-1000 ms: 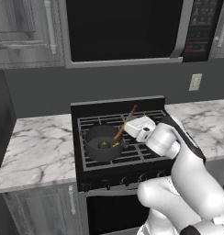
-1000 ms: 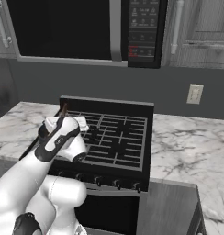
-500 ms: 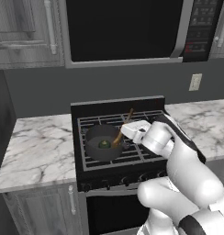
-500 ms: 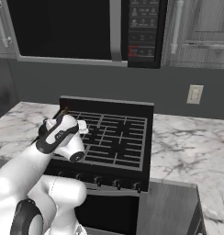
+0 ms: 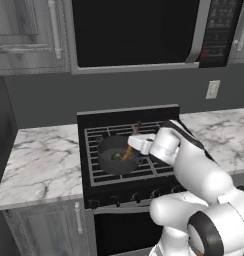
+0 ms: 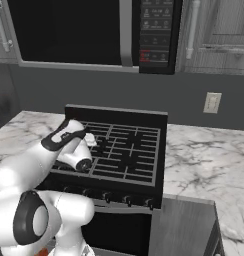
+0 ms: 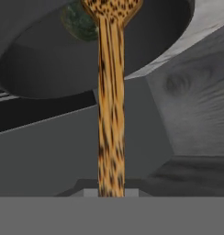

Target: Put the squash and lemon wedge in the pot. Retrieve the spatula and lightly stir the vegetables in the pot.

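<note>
The gripper (image 5: 138,145) is clamped on the handle of the spatula (image 7: 109,114), holding it partway along its length so that the long wooden shaft runs straight out ahead of the hand. In the hand view the handle climbs up the middle and ends in the rounded head, which sits inside the mouth of the pot (image 7: 36,78). Just beside the head, a little to its left in that view, lies the squash (image 7: 79,20), dark green and partly cut off by the edge. Whether the head touches it cannot be told. The lemon wedge is too small to make out with confidence.

From the left base view the hand hangs just to the right of the pot (image 5: 115,155), and the spatula (image 5: 128,150) slants down and leftward from it into the bowl, where something greenish shows at the bottom.

The stirring looks to be underway. What matters next is that the squash lies beyond the tip, along the shaft's own line and slightly aside, so a small sideways sweep should nudge it.
</note>
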### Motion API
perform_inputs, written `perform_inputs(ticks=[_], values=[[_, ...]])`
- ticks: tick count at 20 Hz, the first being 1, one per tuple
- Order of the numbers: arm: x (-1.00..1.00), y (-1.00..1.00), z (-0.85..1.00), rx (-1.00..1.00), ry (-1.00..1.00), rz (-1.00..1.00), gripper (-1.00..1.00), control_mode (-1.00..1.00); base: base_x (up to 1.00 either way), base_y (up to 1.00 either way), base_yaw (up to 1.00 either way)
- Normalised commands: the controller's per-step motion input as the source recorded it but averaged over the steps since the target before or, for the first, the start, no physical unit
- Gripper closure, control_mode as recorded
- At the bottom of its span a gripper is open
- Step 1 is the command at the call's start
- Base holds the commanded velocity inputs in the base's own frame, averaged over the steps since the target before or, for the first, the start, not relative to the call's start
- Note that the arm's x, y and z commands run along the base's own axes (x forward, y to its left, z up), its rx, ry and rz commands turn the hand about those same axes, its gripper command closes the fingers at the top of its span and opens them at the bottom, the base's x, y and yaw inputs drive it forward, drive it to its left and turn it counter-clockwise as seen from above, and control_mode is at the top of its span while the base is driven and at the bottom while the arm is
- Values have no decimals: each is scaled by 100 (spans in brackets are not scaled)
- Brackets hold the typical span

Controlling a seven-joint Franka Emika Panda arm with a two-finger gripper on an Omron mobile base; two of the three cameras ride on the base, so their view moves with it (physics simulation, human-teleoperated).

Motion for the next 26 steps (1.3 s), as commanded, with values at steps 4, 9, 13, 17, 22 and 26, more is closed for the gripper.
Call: perform_inputs(ticks=[4, 9, 13, 17, 22, 26], values=[[23, 20, -2, 0, 0, 0, 100, -100, 0, 0, 0], [28, 18, -1, 0, 0, 0, 100, -100, 0, 0, 0], [25, 16, -2, 0, -8, 0, 100, -100, 0, 0, 0], [17, 13, 0, 0, -18, 0, 100, -100, 0, 0, 0], [15, 8, 0, 0, -23, 0, 100, -100, 0, 0, 0], [6, 0, -1, 0, -14, 0, 100, -100, 0, 0, 0]])
